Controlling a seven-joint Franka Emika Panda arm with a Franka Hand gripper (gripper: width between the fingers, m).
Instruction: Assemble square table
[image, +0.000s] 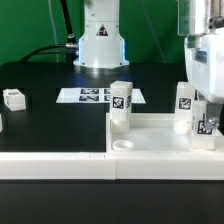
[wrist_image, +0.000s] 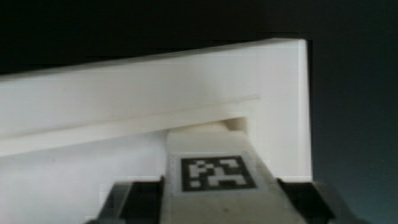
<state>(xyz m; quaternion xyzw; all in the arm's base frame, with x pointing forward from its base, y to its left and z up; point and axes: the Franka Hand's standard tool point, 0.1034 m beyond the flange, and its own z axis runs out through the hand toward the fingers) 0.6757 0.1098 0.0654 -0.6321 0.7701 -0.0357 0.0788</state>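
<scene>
The square table's white tray-like top (image: 160, 160) lies at the exterior view's right, and its rim (wrist_image: 160, 85) fills the wrist view. Two tagged white legs stand upright in it, one at the back left corner (image: 120, 106) and one further right (image: 186, 104). An empty round socket (image: 122, 146) shows at the near left corner. My gripper (image: 206, 110) comes down over the top's right side, shut on a third tagged leg (image: 205, 127). In the wrist view that leg (wrist_image: 215, 170) sits between the dark fingers (wrist_image: 128, 203) of the gripper (wrist_image: 214, 210).
The marker board (image: 98, 96) lies flat in front of the robot base (image: 100, 45). A small white tagged piece (image: 14, 98) rests at the exterior view's left. A long white rail (image: 50, 165) runs along the front, against the top's near side.
</scene>
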